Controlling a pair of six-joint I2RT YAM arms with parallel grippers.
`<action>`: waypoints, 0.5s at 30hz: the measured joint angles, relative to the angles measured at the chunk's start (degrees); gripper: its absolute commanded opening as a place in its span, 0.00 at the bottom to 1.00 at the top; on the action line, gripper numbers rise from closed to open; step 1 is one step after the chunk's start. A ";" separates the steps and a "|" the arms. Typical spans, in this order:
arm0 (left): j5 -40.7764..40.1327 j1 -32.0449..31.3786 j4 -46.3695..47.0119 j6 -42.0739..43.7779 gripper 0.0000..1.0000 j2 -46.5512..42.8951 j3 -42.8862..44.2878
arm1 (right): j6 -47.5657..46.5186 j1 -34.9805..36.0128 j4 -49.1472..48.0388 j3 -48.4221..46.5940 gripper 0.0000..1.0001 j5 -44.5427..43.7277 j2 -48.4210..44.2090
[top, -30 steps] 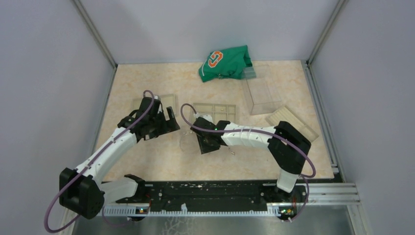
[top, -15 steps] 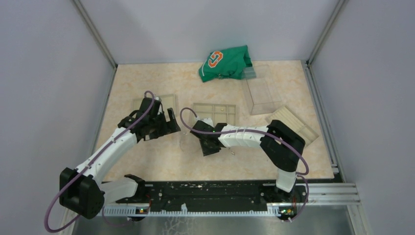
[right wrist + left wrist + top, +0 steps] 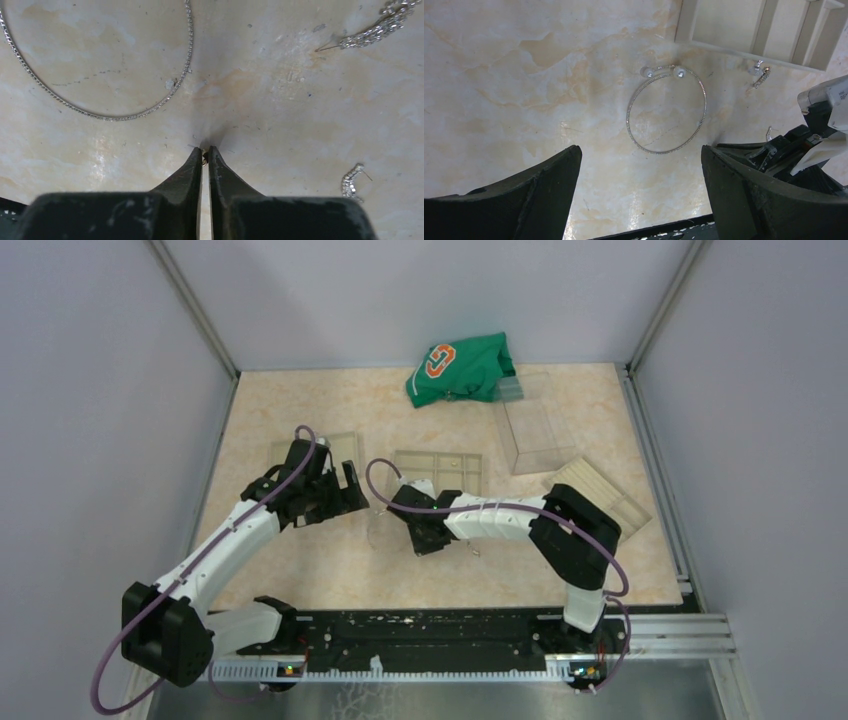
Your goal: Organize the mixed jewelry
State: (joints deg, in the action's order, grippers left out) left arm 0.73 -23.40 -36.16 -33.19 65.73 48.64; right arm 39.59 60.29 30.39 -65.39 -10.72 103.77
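A large thin silvery hoop (image 3: pixel 664 151) with two pearl ends lies on the marble tabletop; it also shows in the right wrist view (image 3: pixel 188 45) and faintly in the top view (image 3: pixel 377 530). A long sparkly earring (image 3: pixel 372 31) and a small curved earring (image 3: pixel 351 181) lie to the right of it. My right gripper (image 3: pixel 205 152) is low at the table, shut on a tiny metal jewelry piece at its tips, beside the hoop (image 3: pixel 425 536). My left gripper (image 3: pixel 640 150) is open and empty above the hoop's left side (image 3: pixel 345 490).
A compartmented tray (image 3: pixel 440 472) lies just behind the right gripper, another tray (image 3: pixel 335 450) behind the left gripper. A clear box (image 3: pixel 535 430) and a ribbed lid (image 3: pixel 600 495) are at the right. A green cloth (image 3: pixel 460 368) lies at the back.
The right arm has lowered its gripper slightly toward the table, its elbow shifting a little left. The left arm has hardly moved.
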 measured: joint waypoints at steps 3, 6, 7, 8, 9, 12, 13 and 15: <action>0.00 0.00 0.00 0.00 0.96 0.00 0.00 | -0.04 0.02 0.83 -0.66 0.00 -0.83 0.02; -0.02 0.00 0.02 0.02 0.96 0.00 0.00 | -0.07 0.07 2.86 -1.75 0.00 -2.27 0.02; -0.02 0.00 0.02 0.00 0.96 0.00 0.00 | -0.15 0.04 3.61 -2.21 0.00 -2.89 0.02; -0.02 0.00 0.04 0.00 0.96 0.00 0.00 | -0.37 0.02 4.11 -2.56 0.00 -3.52 -0.04; 0.00 0.00 0.07 -0.02 0.96 0.00 0.00 | -0.50 -0.13 4.68 -2.89 0.00 -3.96 -0.09; 0.15 0.00 0.15 -0.04 0.96 0.15 0.00 | -1.11 -1.42 5.62 -3.43 0.00 -4.96 -0.68; 0.22 0.00 0.15 -0.04 0.96 0.28 0.00 | -1.53 -2.32 5.95 -3.43 0.00 -5.09 -1.11; 0.24 0.00 0.15 -0.04 0.96 0.68 0.02 | -2.32 -5.11 6.51 -3.85 0.00 -5.40 -2.05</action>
State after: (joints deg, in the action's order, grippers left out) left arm 0.97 -23.40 -36.01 -33.23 66.41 48.66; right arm 37.28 55.18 36.91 -69.23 -16.12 101.71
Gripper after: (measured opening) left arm 0.957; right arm 0.012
